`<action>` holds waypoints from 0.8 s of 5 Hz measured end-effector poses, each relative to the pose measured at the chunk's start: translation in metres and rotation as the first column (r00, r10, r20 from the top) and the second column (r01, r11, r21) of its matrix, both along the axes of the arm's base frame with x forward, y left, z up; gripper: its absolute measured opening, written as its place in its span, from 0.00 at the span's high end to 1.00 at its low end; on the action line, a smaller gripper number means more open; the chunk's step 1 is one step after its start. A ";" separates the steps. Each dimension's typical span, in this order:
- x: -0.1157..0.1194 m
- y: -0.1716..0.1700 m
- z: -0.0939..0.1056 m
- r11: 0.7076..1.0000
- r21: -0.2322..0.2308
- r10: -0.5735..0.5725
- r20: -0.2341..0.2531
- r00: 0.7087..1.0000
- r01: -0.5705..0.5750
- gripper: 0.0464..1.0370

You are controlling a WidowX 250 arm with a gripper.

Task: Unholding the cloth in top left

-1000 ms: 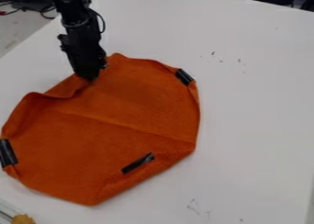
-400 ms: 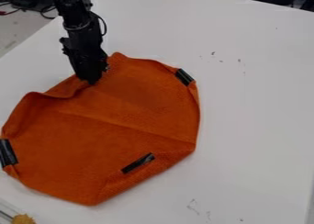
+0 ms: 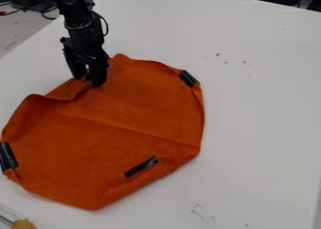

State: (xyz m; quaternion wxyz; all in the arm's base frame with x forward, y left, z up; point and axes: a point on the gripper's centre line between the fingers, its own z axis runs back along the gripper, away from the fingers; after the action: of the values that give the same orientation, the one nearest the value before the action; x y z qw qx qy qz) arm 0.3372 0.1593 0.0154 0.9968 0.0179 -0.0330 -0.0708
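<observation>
Orange cloth [image 3: 125, 115] is what we see spread over the left part of the white table [image 3: 257, 106], its upper-left rim ruffled into a raised fold. The gripper [image 3: 87, 82] hangs over that rim and hides a little of it; its fingers [image 3: 96, 78] stand parted, with a modest gap between them, and we make out nothing clamped there. We cannot tell whether the tips touch the fabric. The arm [image 3: 76, 10] is cut off at the top of the view, and its dark joints blend together for us.

The lower-left corner holds a clear, pale-rimmed item and a yellow-brown lump [image 3: 24, 224], both cropped, so we cannot name either. Dark cables [image 3: 47, 10] lie past the table's upper-left edge, and we can't make out the dark shapes beyond its far edge at upper right.

The cloth's left side comes right up to the view's border. To its right, we see the tabletop run on widely towards the far edge, with another edge at lower right. Three black strips sit on the cloth: one at upper right, one at far left, one near the bottom. We see small dark scuffs on the table, some beyond the cloth's upper right, others below it to the right.
</observation>
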 end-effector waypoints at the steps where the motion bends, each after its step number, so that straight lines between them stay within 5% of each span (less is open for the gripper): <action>1: 0.002 0.000 -0.001 1.000 -0.003 -0.009 0.012 1.000 0.009 0.57; 2: 0.003 -0.001 -0.003 1.000 -0.008 -0.009 0.014 1.000 0.009 0.81; 4: 0.004 -0.001 -0.003 1.000 -0.010 -0.012 0.013 1.000 0.012 0.98</action>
State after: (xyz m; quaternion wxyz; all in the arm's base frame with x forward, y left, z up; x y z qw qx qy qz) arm 0.3416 0.1586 0.0122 0.9962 0.0133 -0.0401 -0.0763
